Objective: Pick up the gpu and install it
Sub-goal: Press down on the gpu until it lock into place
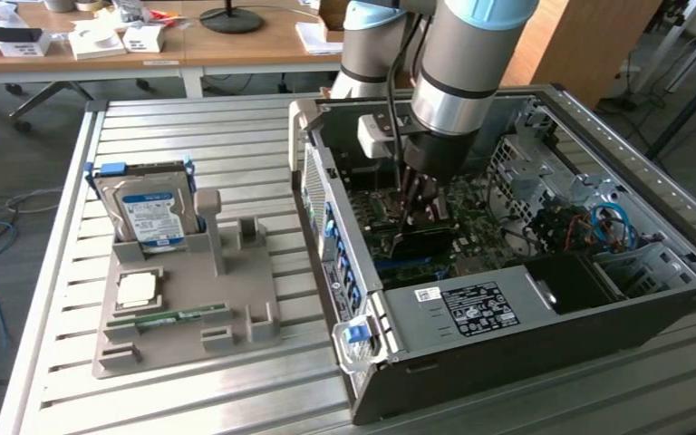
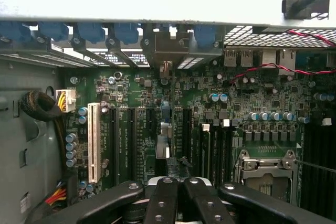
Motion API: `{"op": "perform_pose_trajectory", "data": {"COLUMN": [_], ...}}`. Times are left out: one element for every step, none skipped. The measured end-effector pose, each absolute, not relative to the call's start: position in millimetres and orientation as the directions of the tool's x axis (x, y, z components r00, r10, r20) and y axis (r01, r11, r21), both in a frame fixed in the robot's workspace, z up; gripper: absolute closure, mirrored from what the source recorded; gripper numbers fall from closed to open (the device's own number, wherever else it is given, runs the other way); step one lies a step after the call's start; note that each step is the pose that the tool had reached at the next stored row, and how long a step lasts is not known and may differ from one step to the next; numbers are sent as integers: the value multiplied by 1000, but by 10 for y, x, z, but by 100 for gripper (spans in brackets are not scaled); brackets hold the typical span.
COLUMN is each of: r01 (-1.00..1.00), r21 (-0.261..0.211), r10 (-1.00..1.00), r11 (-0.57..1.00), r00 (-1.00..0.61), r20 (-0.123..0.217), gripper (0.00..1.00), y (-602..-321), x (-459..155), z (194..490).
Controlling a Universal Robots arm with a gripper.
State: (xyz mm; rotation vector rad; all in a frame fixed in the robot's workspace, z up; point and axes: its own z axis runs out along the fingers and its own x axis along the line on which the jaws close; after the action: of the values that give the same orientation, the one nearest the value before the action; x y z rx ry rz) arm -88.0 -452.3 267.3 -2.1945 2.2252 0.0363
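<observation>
The gpu [image 1: 420,237] is a thin black card. It is standing on its edge inside the computer case [image 1: 542,308], down over the green board [image 2: 157,145].

Gpu [image 1: 420,243] lower edge visible (down at the board).

One arm [image 1: 469,63], one gripper [image 1: 423,210], one gpu [image 1: 420,243], one case [image 1: 638,299], one drive [image 1: 149,216], one tray [image 1: 178,349].

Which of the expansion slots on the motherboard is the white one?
The long white slot, standing nearest the grey case wall and the bundled cables. The other slots beside it are mostly black.
</observation>
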Motion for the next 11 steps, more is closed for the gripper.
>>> {"op": "perform_pose_trajectory", "data": {"r01": [-1000,-1000,-1000,-1000,-1000,-1000,-1000,-1000,-1000,-1000,-1000], "r21": [5,5,5,5,5,5,5,5,5,5,5], "r10": [-1000,-1000,-1000,-1000,-1000,-1000,-1000,-1000,-1000,-1000,-1000], "r11": [14,14,14,14,14,14,14,14,14,14,14], "r00": [-14,-14,-14,-14,-14,-14,-14,-14,-14,-14,-14], "r20": [-28,-28,-28,-27,-27,-27,-28,-28,-28,-28,-28], "gripper": [89,89,89,89,89,89,89,89,89,89,89], "y": [-4523,-4523,-4523,-4523,-4524,-4524,-4523,-4523,-4523,-4523,-4523], "x": [-880,-880,-880,-880,-880,-880,-880,-880,-880,-880,-880], "z": [2672,2667,2661,2657,2656,2656,2654,2653,2651,2649,2648]}}
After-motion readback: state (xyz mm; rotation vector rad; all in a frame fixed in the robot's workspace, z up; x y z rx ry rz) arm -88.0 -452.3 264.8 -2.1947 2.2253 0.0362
